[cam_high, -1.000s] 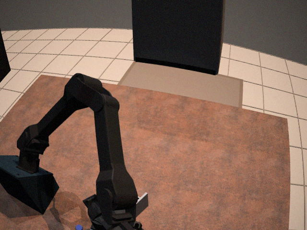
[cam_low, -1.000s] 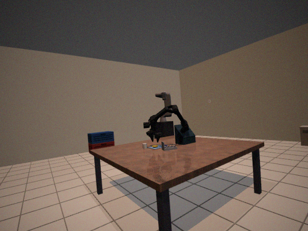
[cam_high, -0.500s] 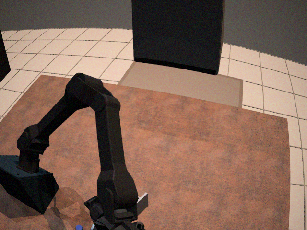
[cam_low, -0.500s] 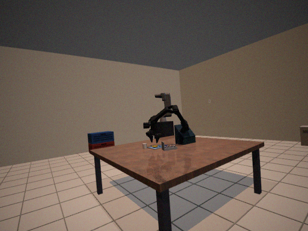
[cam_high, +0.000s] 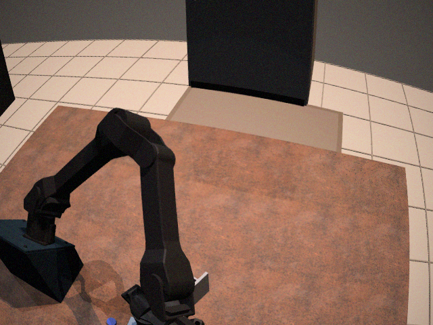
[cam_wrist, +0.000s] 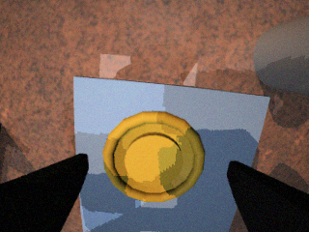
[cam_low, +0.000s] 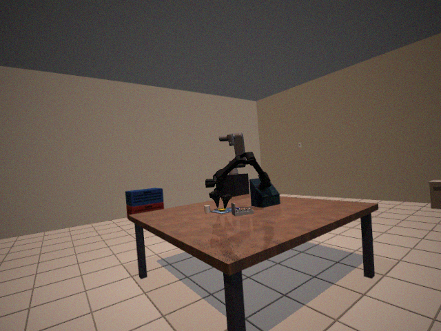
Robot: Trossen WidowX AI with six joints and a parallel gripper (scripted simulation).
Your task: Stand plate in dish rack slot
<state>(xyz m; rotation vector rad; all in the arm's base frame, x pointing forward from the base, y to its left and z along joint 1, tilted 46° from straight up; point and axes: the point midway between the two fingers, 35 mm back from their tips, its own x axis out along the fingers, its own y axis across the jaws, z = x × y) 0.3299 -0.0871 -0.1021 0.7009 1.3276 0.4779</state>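
A yellow round plate (cam_wrist: 140,166) (cam_low: 222,209) lies flat on a light blue mat (cam_wrist: 116,101) (cam_high: 131,321). My gripper (cam_wrist: 158,165) (cam_low: 221,207) is open and empty. In the wrist view its fingertips stand left and right of the plate, over the mat; in the exterior view they point down close above it. The grey dish rack (cam_low: 233,209) (cam_high: 201,288) stands on the table beside the mat. In the top view the arm hides most of the rack and only its end wall shows; the plate is not in that view. The rack is outside the wrist view.
A whitish cup (cam_low: 207,209) (cam_wrist: 285,58) stands near the mat's far right corner in the wrist view. A small round blue thing (cam_high: 111,321) lies near the mat. The arm's dark teal base (cam_high: 59,269) (cam_low: 263,194) stands on the table. Another robot arm (cam_low: 238,144) stands behind.
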